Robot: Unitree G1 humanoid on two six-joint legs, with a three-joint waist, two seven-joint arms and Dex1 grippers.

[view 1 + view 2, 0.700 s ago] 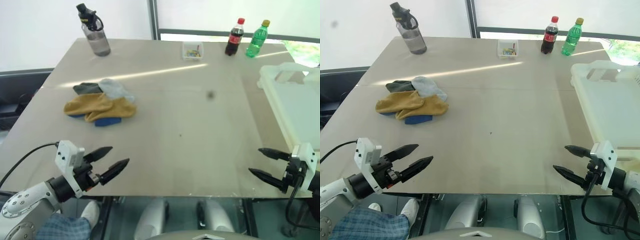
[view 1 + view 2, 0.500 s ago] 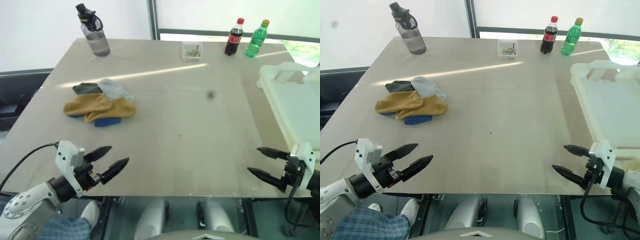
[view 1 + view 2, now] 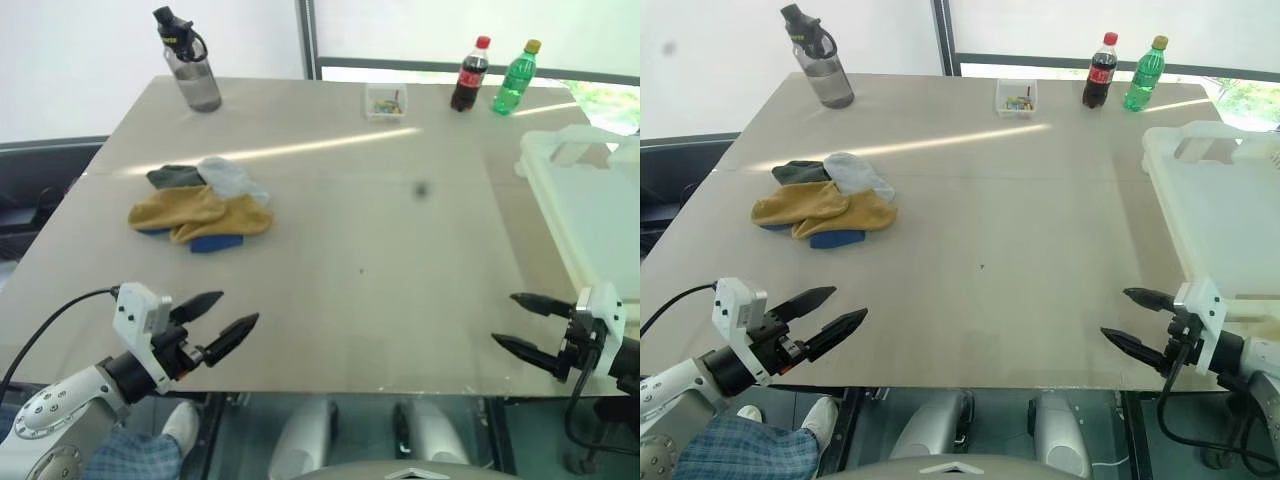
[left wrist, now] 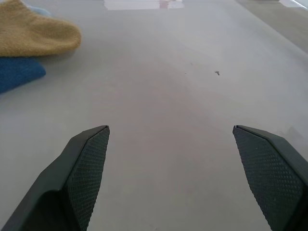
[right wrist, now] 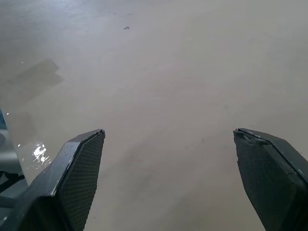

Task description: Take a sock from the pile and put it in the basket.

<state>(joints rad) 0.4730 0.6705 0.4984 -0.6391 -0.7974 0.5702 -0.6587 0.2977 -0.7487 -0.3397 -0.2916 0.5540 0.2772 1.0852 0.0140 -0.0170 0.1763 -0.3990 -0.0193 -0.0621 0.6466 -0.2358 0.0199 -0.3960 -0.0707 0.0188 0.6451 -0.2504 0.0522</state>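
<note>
Looks like our left claw (image 3: 222, 320), spread wide and empty at the desk (image 3: 400, 250) edge, is nearer the mustard sock (image 3: 190, 212) atop the pile (image 3: 200, 205), lying crosswise straight ahead, while our right claw (image 3: 525, 324) gapes by the basket (image 3: 590, 210).

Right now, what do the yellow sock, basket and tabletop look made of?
The sock: soft knit fabric, matte, slumped and creased. The basket: whitish translucent plastic, smooth thick moulded rim. The table: beige, hard and smooth, probably laminate; a faint sheen with a streak of light.
</note>
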